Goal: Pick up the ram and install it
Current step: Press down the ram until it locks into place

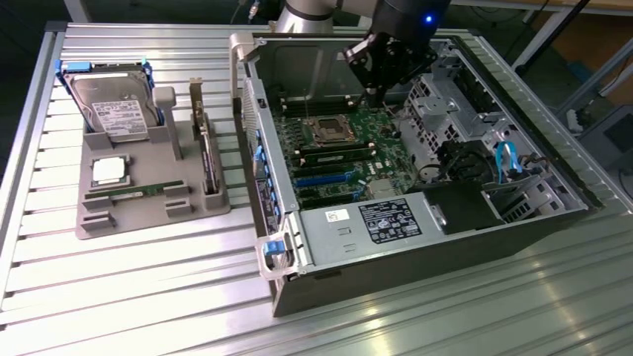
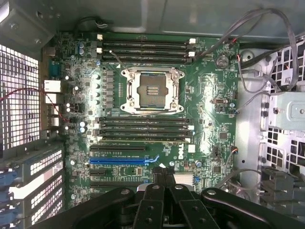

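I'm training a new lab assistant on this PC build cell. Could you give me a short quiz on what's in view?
1. Fill in: a thin green ram stick lies flat in the grey plastic ____.
2. The black tool on the arm hangs over: A) the grey plastic tray, B) the green motherboard inside the open computer case, C) the bare metal table slats.
3. True or false: the square metal-framed socket on the motherboard holds a processor.

Key: 1. tray. 2. B. 3. False; the socket is empty.
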`<state>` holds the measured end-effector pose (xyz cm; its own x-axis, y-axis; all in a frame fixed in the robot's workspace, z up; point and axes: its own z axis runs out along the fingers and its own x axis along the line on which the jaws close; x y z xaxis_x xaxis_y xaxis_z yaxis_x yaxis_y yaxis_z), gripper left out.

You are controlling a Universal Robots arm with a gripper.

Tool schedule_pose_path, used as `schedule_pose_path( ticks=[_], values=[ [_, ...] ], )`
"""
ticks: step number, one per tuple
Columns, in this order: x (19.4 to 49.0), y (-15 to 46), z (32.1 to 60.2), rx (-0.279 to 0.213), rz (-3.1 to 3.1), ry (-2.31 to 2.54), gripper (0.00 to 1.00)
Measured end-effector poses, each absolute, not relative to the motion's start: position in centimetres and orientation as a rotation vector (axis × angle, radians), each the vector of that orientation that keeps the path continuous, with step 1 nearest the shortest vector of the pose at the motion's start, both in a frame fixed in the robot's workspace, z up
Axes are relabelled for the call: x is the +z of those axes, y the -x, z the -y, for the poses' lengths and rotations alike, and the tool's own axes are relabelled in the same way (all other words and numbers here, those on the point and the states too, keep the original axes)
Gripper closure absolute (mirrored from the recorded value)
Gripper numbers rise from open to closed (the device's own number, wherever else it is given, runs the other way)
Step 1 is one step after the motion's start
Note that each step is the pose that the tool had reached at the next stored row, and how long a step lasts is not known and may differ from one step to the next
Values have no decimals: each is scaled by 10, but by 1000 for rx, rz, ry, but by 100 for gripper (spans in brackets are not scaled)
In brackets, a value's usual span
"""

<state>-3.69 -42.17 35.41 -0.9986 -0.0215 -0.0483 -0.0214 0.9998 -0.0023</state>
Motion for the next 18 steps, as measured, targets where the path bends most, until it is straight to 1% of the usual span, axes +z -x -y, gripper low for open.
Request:
schedule_pose_path(
  ticks=[9,18],
  values=[
    [354,27,422,-2,-3143,31,90],
    [354,34,421,-2,-3143,31,90]
  ],
)
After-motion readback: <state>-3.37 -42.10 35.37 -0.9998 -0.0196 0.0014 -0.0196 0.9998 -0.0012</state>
